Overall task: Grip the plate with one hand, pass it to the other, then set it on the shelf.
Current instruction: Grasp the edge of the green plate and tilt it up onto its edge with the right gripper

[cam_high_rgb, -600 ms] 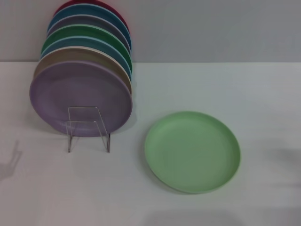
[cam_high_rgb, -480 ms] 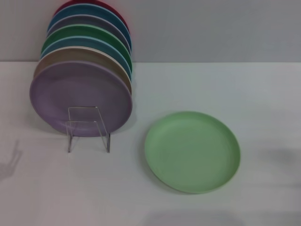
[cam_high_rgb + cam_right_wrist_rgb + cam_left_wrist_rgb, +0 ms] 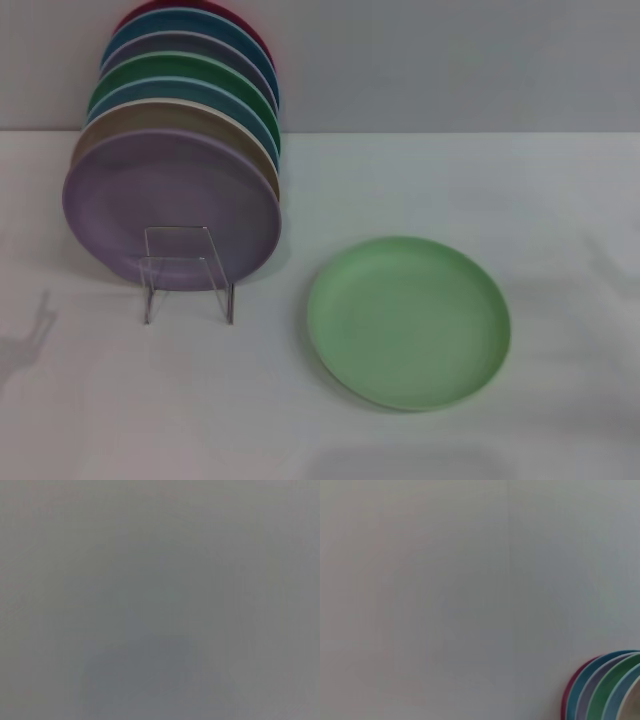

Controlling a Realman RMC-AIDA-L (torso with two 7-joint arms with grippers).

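Head view alone: plate (image 3: 409, 322).

The round light-green plastic plate (image 3: 409, 322) looks matt and smooth, the white table (image 3: 500, 190) matt, the metal wire rack (image 3: 187, 272) glossy.

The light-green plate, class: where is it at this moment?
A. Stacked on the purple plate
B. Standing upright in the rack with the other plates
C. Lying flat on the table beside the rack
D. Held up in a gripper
C: the light-green plate lies flat on the white table, apart from the rack of upright plates, with no gripper in sight.
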